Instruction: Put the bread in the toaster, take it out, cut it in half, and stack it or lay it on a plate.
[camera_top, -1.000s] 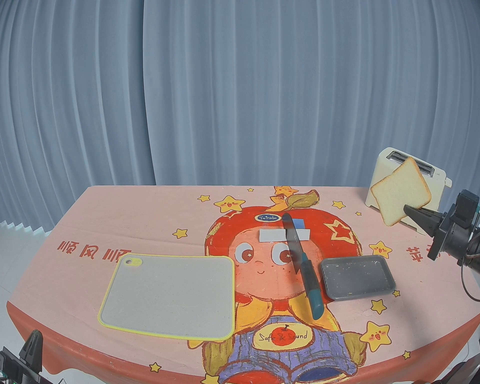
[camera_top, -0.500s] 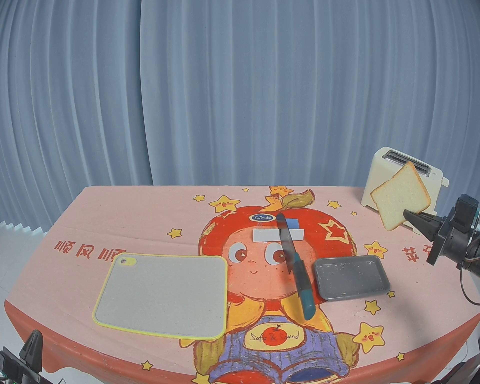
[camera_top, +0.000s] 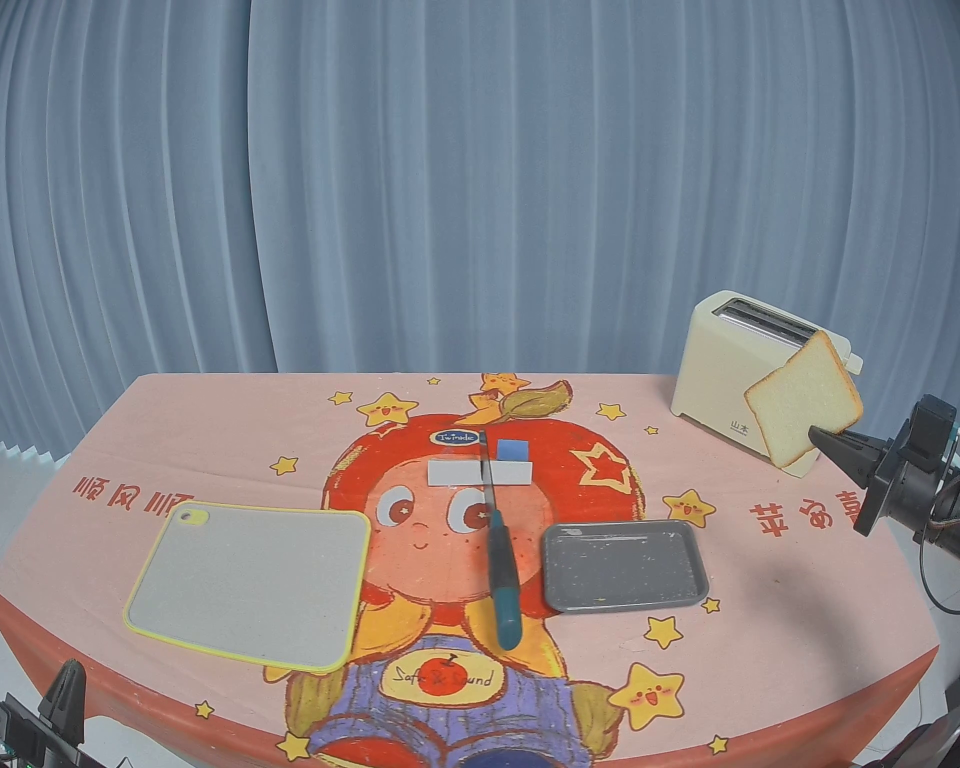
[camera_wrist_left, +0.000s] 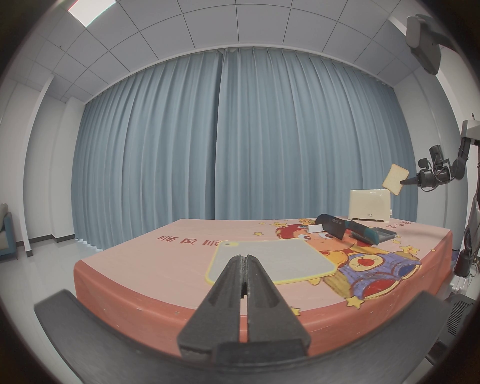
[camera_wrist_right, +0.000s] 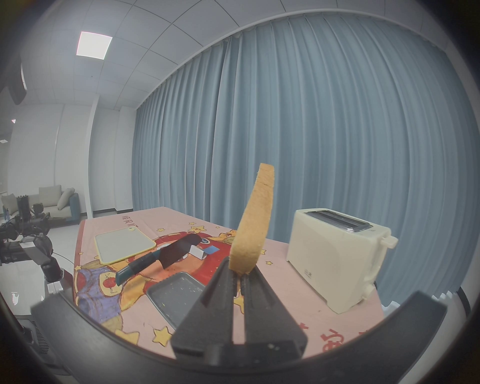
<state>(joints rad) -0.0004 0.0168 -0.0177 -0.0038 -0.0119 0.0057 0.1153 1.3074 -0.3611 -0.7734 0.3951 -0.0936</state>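
Note:
A slice of bread (camera_top: 803, 398) hangs in the air at the table's right, in front of the cream toaster's (camera_top: 735, 365) right end. My right gripper (camera_top: 835, 445) is shut on the slice's lower corner, and the bread (camera_wrist_right: 255, 220) stands on edge above the gripper (camera_wrist_right: 239, 272), apart from the toaster (camera_wrist_right: 337, 255). A teal-handled knife (camera_top: 497, 545) lies mid-table, its blade propped on a white block (camera_top: 455, 472). Just right of the knife sits the grey plate (camera_top: 623, 565). The cutting board (camera_top: 250, 583) lies at the left. My left gripper (camera_wrist_left: 245, 262) is shut and empty, low off the table's front-left edge.
The rectangular table carries a pink cartoon cloth (camera_top: 250, 430). A small blue block (camera_top: 512, 449) sits beside the white one. Blue curtains hang close behind the table. The toaster's slots (camera_top: 768, 322) face up and look unoccupied.
The whole head picture has slid left, so the camera moved. The bread, still in the right gripper, now overlaps the toaster's right end rather than its middle.

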